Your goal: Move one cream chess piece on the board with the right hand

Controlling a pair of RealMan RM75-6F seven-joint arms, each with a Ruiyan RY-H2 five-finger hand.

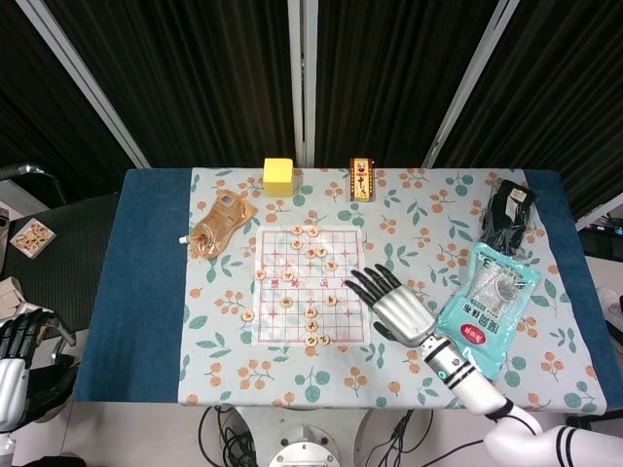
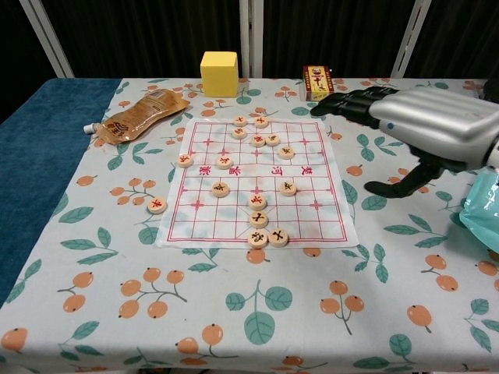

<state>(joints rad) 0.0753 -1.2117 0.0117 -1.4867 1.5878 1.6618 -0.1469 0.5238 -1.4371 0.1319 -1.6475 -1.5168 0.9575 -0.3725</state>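
Note:
The paper chess board (image 1: 277,321) (image 2: 312,210) lies mid-table with several round cream pieces on it. My right hand (image 1: 394,306) (image 2: 425,117) is at the board's right edge, empty, with its fingers spread flat and pointing toward the pieces. In the head view the closest piece (image 1: 330,300) (image 2: 288,187) lies just left of the fingertips (image 1: 352,282). Three more pieces cluster at the board's near edge (image 1: 313,341) (image 2: 267,237). My left hand (image 1: 14,362) hangs off the table at the lower left, holding nothing.
Behind the board stand a yellow cube (image 1: 278,176) (image 2: 219,73) and a small red box (image 1: 361,179) (image 2: 318,82). A brown pouch (image 1: 219,226) (image 2: 140,115) lies left of the board, and a teal bag (image 1: 487,306) (image 2: 483,199) and a black bundle (image 1: 508,216) lie right. A stray piece (image 1: 247,315) (image 2: 157,206) sits off the board.

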